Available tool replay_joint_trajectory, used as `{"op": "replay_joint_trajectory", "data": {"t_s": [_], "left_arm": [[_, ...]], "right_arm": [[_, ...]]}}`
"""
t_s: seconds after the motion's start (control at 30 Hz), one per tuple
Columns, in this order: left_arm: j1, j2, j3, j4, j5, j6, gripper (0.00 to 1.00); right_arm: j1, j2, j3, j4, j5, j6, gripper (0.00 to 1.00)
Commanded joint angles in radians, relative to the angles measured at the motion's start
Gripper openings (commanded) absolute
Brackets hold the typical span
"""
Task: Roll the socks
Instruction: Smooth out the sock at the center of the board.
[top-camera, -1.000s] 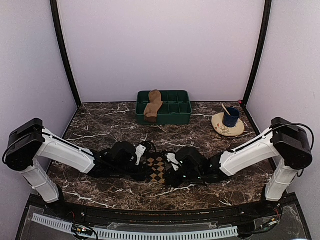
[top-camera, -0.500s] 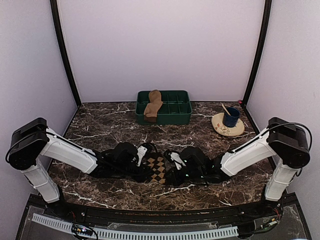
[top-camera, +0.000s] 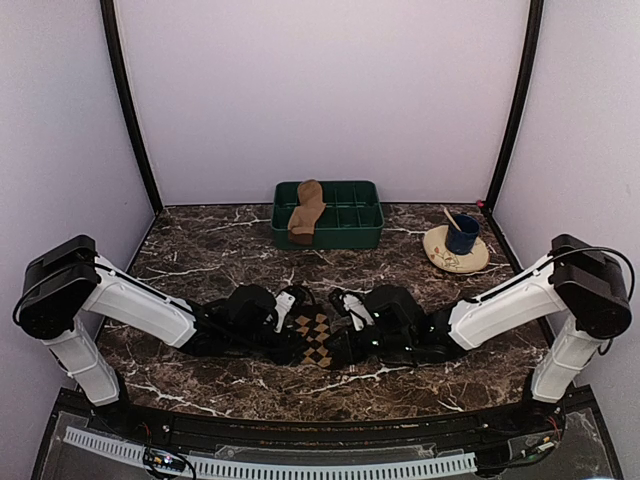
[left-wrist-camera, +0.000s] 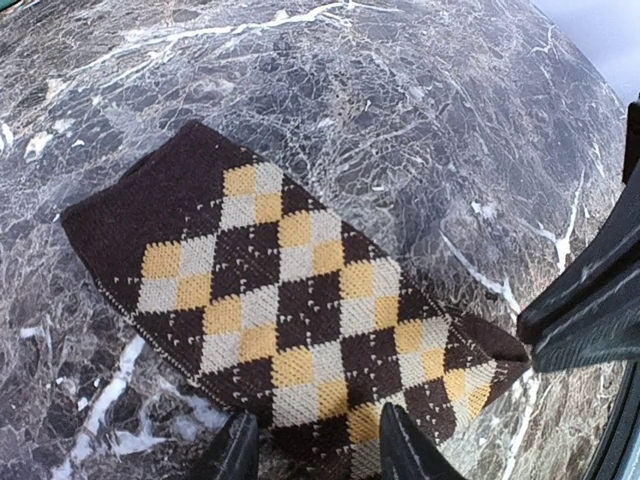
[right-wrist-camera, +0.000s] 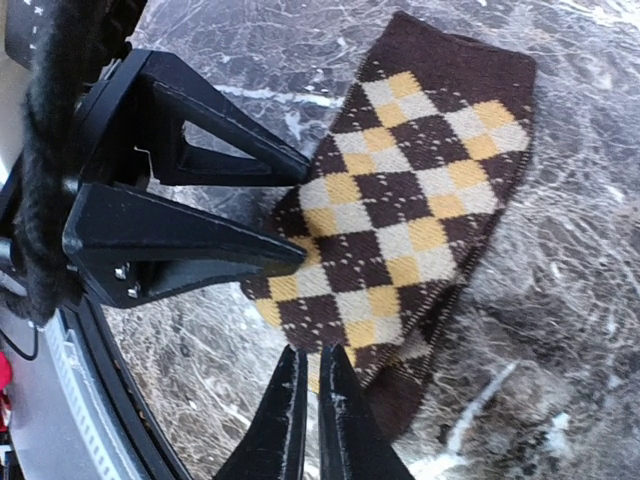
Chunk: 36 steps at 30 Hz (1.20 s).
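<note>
Brown-and-tan argyle fabric sock (top-camera: 314, 338) lies flat on the marble surface (top-camera: 200, 260), nearward of the green compartment tray (top-camera: 340, 239). My left gripper (left-wrist-camera: 318, 437), spread, and right gripper (right-wrist-camera: 312, 365), closed, meet its edge, likely to start the roll.

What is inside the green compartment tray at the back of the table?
A plain tan sock lies across the tray's left side, one end over the front rim. Whatever is beneath the sock is covered.

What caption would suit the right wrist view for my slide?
Right gripper, shut, meets the edge of the argyle sock, beside the open left gripper.
</note>
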<state>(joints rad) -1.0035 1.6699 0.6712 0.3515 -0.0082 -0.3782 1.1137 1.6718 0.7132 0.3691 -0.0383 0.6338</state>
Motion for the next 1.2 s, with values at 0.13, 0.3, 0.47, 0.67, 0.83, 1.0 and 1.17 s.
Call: {"op": "replay_joint_trajectory", "data": {"t_s": [0.13, 0.3, 0.47, 0.67, 0.83, 1.0, 1.17], "left_arm": [[-0.001, -0.032, -0.018, 0.041, 0.02, -0.002, 0.44], [-0.001, -0.026, -0.022, 0.046, 0.027, -0.005, 0.44], [-0.001, -0.022, -0.025, 0.04, 0.024, -0.005, 0.44], [-0.001, 0.001, -0.026, 0.041, 0.037, -0.017, 0.44], [-0.001, 0.014, -0.028, 0.034, 0.038, -0.02, 0.44], [-0.001, 0.039, -0.027, 0.03, 0.039, -0.017, 0.44], [-0.001, 0.062, -0.023, 0.029, 0.053, -0.019, 0.43]], "right_arm": [[0.017, 0.105, 0.013, 0.159, -0.072, 0.104, 0.06], [0.015, 0.146, 0.005, 0.189, -0.062, 0.122, 0.06], [-0.005, 0.142, -0.031, 0.204, -0.04, 0.13, 0.06], [-0.026, 0.14, -0.065, 0.208, -0.034, 0.133, 0.06], [-0.032, 0.152, -0.081, 0.219, -0.038, 0.14, 0.06], [-0.037, 0.159, -0.077, 0.23, -0.059, 0.14, 0.06], [-0.037, 0.142, -0.058, 0.21, -0.08, 0.115, 0.11]]}}
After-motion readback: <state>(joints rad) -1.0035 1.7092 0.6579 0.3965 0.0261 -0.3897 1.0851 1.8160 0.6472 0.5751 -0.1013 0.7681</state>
